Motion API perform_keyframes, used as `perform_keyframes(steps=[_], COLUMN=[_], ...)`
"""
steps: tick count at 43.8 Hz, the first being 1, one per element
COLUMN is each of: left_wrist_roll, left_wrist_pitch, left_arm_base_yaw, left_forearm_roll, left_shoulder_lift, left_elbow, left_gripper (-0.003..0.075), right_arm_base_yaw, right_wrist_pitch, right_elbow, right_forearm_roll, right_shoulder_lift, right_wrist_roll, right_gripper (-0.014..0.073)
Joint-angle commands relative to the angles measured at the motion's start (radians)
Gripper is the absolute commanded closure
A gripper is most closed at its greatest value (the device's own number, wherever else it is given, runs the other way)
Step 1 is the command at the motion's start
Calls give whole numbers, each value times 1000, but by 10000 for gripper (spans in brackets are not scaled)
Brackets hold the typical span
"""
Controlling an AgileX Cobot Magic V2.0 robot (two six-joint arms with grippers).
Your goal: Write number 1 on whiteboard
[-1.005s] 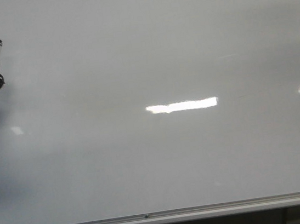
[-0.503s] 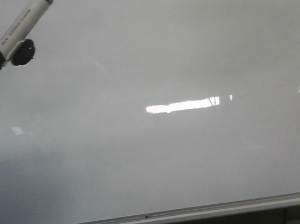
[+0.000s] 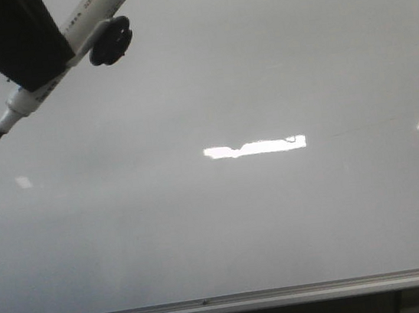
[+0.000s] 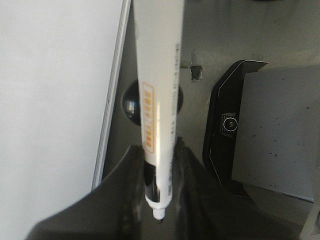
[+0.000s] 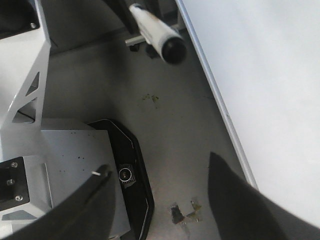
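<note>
the left end effector (image 3: 32, 68) is pinching a white marker (image 3: 63, 41), tip hanging over the whiteboard (image 3: 279, 217) where no number 1 is showing, the right end effector (image 5: 160, 200) is spread and empty, so bringing it to the marker's rear end for a handover probably suits.

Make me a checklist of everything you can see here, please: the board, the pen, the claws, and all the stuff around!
Surface: whiteboard glossy, light reflections, grey rail along its lower edge.
Job's things: marker uncapped, black tip pointing down-left, in front of the board's upper left; number 1 not yet seen on the board.
Clutter: nothing seen.
Claws: left claw shut on the marker; right claw open, holding nothing.
Cables: nothing seen.
Surroundings: grey floor and the robot's grey base with a small camera.
</note>
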Motion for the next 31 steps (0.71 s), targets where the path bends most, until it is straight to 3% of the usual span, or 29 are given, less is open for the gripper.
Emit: perform_keyframes(steps=[1, 14, 28, 31], left_wrist_roll=[7, 9, 9, 9], left_wrist_pitch=[-31, -48, -53, -53], left_arm_base_yaw=[-8, -8, -8, -8], left_forearm_roll=[-24, -15, -11, -11], left_shoulder_lift=[-31, -31, -31, -31], left_elbow=[-37, -37, -37, -37], left_gripper=[702, 702, 702, 702], right_arm_base_yaw=[41, 124, 149, 149], right_wrist_pitch=[-42, -53, -88, -79], right_elbow=[-84, -238, -280, -280], right_forearm_roll=[41, 36, 37, 36], right_shoulder_lift=[39, 227, 302, 302], right_wrist_roll=[-36, -122, -141, -141], right_gripper=[178, 178, 185, 222])
